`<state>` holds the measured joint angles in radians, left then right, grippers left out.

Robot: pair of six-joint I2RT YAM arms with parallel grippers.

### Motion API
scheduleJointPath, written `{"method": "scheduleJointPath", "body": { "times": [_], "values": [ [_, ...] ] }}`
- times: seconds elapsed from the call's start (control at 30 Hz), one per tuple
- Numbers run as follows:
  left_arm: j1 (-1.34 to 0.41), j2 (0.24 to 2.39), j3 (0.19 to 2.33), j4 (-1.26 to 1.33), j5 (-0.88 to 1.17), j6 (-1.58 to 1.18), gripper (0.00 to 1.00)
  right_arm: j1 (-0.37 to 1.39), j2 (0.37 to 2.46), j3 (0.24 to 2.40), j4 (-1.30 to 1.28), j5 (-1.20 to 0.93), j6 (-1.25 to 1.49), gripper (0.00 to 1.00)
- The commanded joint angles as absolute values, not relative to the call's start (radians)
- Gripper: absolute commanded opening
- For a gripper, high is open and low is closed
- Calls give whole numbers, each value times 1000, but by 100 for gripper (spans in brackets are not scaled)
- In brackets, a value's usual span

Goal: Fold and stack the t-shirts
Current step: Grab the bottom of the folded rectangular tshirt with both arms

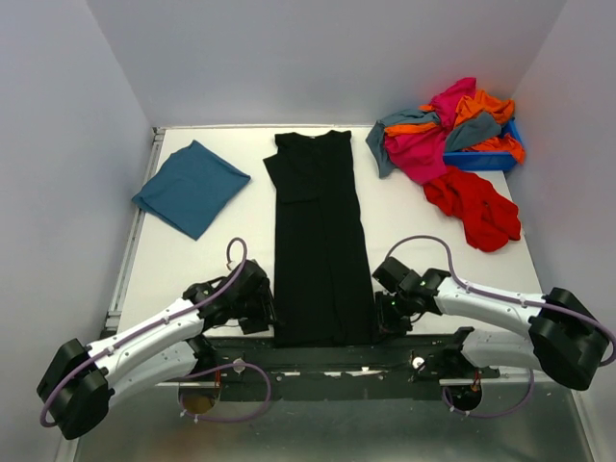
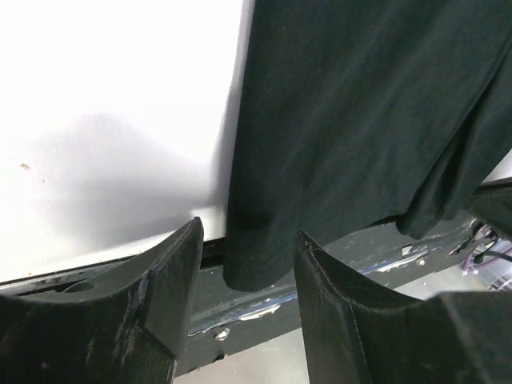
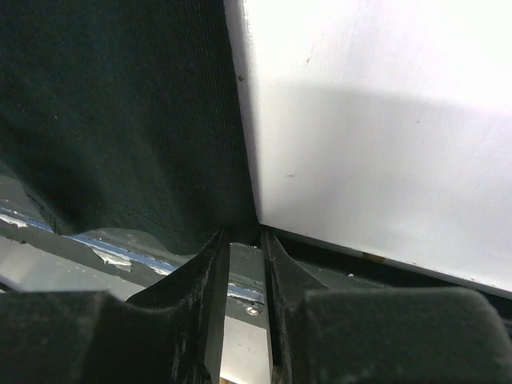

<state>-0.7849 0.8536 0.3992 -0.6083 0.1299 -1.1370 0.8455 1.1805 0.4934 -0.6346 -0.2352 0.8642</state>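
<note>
Table [image 1: 173, 274]: white, walled in.
Black t-shirt [image 1: 320, 250]: lengthwise folds judged done, crosswise fold left; hem at both sets of jaws.
Unfolded pile [image 1: 438, 135]: well beyond right jaws, pending.
Teal t-shirt [image 1: 191, 186]: folded, well beyond left jaws.
Left gripper [image 2: 250, 232]: jaws apart, astride hem corner.
Right gripper [image 3: 244, 232]: narrow slit at hem; grip cannot be told.

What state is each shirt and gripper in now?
black t-shirt: flat, folded into a long strip, hem at the near edge.
teal t-shirt: folded, far left.
red t-shirt: crumpled.
other t-shirts: heaped over the blue bin.
left gripper: jaws open around a hem corner.
right gripper: jaws narrow at the other corner; grip unclear.
</note>
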Motion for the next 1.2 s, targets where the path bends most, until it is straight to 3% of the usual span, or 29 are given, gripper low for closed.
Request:
{"method": "scheduleJointPath", "body": {
  "times": [0.0,0.13,0.2,0.23,0.43,0.5,0.57,0.6,0.9,1.17],
  "values": [
    [-802,833,374,-652,175,-1157,58,856,1210,474,-566,-288,880,29],
    [-801,824,338,-601,221,-1180,56,856,1192,474,-568,-287,885,20],
    [-807,825,327,-586,227,-1195,53,856,1181,480,-581,-278,885,4],
    [-811,824,321,-580,227,-1212,50,856,1178,482,-583,-278,887,1],
    [-822,811,290,-539,242,-1247,35,856,1163,503,-604,-262,888,1],
    [-824,811,282,-523,252,-1252,24,856,1160,517,-618,-255,888,1],
    [-822,807,279,-511,264,-1255,3,856,1152,541,-649,-236,884,1],
    [-824,802,282,-509,262,-1256,0,856,1146,557,-663,-223,879,1],
    [-805,759,394,-411,296,-1304,0,827,1100,758,-787,-135,818,1],
    [-565,870,460,-200,312,-1262,0,586,1185,842,-739,-212,686,1]
  ]
}}
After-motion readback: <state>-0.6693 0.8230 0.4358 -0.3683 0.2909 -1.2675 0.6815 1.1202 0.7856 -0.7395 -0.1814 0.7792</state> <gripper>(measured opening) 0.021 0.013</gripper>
